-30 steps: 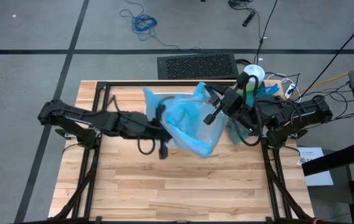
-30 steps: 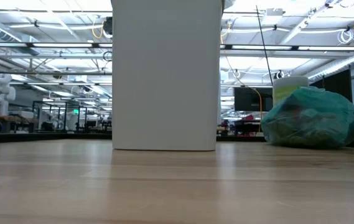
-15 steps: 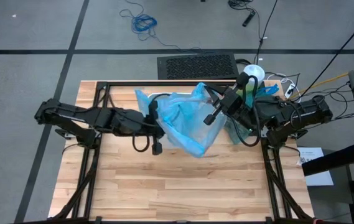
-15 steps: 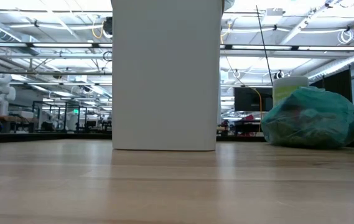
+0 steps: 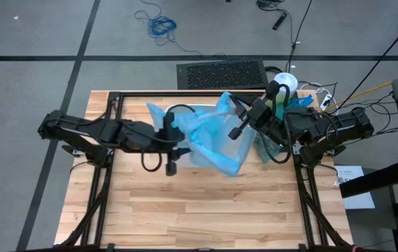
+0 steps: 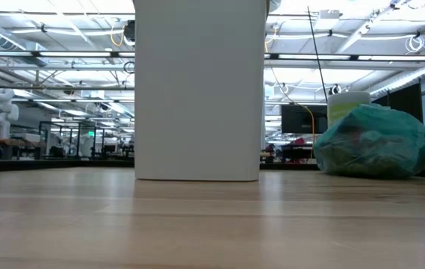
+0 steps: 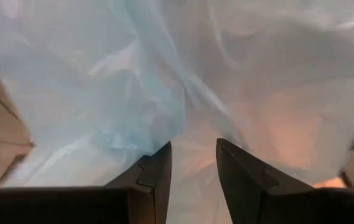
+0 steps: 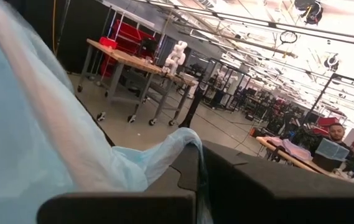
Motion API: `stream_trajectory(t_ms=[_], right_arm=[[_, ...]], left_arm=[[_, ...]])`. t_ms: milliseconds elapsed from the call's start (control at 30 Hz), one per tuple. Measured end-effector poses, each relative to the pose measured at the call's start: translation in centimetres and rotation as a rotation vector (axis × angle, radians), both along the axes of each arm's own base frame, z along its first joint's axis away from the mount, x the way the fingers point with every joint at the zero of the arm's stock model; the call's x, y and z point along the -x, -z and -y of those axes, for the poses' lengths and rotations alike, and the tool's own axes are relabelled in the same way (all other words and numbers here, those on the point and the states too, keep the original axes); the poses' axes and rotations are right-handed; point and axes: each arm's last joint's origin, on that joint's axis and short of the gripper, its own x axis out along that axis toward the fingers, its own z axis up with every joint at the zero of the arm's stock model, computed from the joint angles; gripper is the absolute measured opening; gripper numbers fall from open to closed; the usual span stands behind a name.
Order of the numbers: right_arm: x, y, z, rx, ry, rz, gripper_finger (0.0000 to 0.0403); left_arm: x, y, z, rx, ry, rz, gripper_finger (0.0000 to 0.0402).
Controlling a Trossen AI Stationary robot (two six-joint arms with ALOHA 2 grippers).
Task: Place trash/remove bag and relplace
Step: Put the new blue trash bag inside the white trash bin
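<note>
The step in hand looks like the last one, the fitting of the new liner; the full old bag, a crinkly teal-green plastic bin liner (image 6: pixel 377 142), is already out and sits on the wooden table (image 5: pixel 205 210) at about 3 o'clock, with a tall green canister with a white lid (image 6: pixel 349 104) just behind it; the trash itself I cannot see, I judge it is closed inside that bag.

The replacement, a thin pale sky-blue plastic bag (image 5: pixel 209 136), is spread above the tall white rectangular bin (image 6: pixel 199 90), which stands near 12 o'clock of the table; in the high view the bag hides the bin nearly all.

The left gripper (image 7: pixel 192 165) is at the 9 o'clock edge of the blue bag; its two dark fingers stand apart with a narrow gap, and only pale film lies beyond them, nothing pinched between. The right gripper (image 8: pixel 198 171) is at the 3 o'clock edge; its fingers are together, clamped on a fold of the blue bag.

I think the next move calls for the left gripper to take the free edge again and pull it down over the rim of the bin, while the right one holds its side.

Count: two arms, two bags, one bin, one canister.
</note>
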Motion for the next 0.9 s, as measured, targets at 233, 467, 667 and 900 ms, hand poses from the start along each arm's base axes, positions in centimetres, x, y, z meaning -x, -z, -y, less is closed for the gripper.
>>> stream_trajectory(t_ms=[233,467,667,900], right_arm=[[0.0,0.0,0.0,0.0,0.0,-0.001,0.0],[0.0,0.0,0.0,0.001,0.0,-0.002,0.0],[0.0,0.1,0.0,-0.001,0.0,-0.005,0.0],[-0.1,0.2,0.3,-0.006,0.011,-0.012,0.0]], left_arm=[[1.4,-2.8,0.5,-0.001,0.031,0.001,0.0125],[1.8,-3.2,0.3,-0.03,-0.041,-0.017,0.0125],[1.5,-2.7,-0.6,-0.102,-0.155,-0.06,0.0125],[3.1,-5.1,-0.4,-0.145,-0.176,-0.052,0.0125]])
